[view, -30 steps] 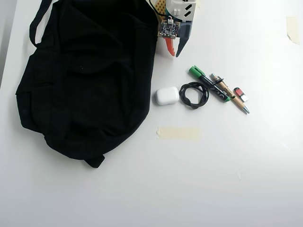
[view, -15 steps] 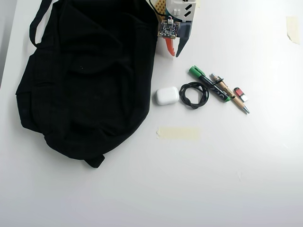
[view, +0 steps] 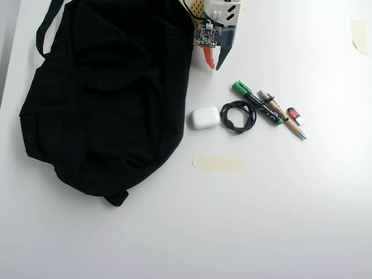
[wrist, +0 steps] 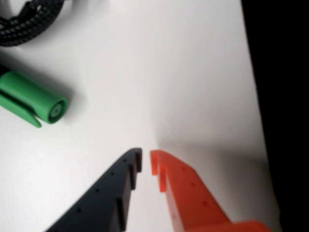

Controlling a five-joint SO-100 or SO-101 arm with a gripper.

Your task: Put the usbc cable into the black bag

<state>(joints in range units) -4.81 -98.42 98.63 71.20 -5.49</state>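
— Beside the bag, what's on the table?
— Overhead view: earbud case just right of the bag's edge, then the cable w/ its loop touching or nearly touching the case. Green-capped marker right against the cable's far-right side, pencil and a small red thing further right. Tape strip near side of the cable.
— Gripper?
— At far edge, right by the bag, tips pointing toward the case. Fingers a narrow gap apart, nothing btwn them. Wrist view: marker cap left, cable top left, bare table ahead.
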